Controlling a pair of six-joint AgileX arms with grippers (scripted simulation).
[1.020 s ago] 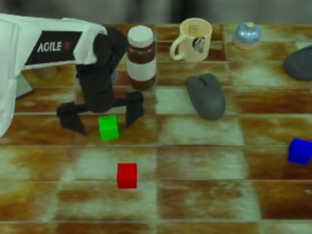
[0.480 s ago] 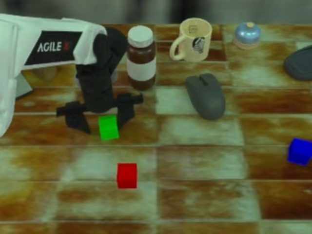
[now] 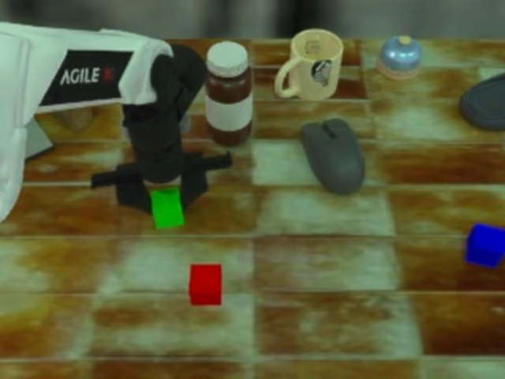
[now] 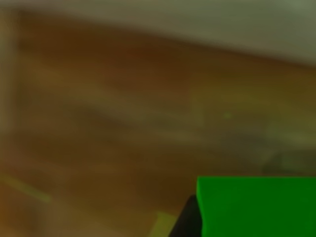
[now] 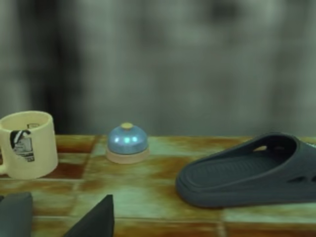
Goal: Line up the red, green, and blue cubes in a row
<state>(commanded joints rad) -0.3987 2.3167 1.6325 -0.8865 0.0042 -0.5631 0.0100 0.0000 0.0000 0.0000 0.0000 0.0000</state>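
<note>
At the table's left side, the left gripper (image 3: 163, 189) of an AgileX arm pinches the green cube (image 3: 166, 208) between its two dark fingers, drawn in tight against the cube's sides with no gap showing in the top view. The cube looks tilted and appears just clear of the tabletop, though how high cannot be read. The left wrist view shows only a corner of the green cube (image 4: 256, 207) against blurred brown tabletop, with one dark finger (image 4: 186, 222) pressed to its edge.

The red cube (image 3: 205, 284) sits on the table toward the near edge and slightly to the right of the held cube, close by. The blue cube (image 3: 484, 245) lies well apart at the table's far right edge, roughly level between the other two in depth. The right arm does not show in the top view; its wrist view takes in a cream mug (image 5: 27, 144), a service bell (image 5: 127, 142) and a dark slipper (image 5: 249, 170), and whether its fingers are open cannot be told.

Judging by the layout, the coming move turns on the red cube lying nearer and rightward of the gripper, so the green cube would travel that way to join the row. The blue cube appears to fall to the right arm.
</note>
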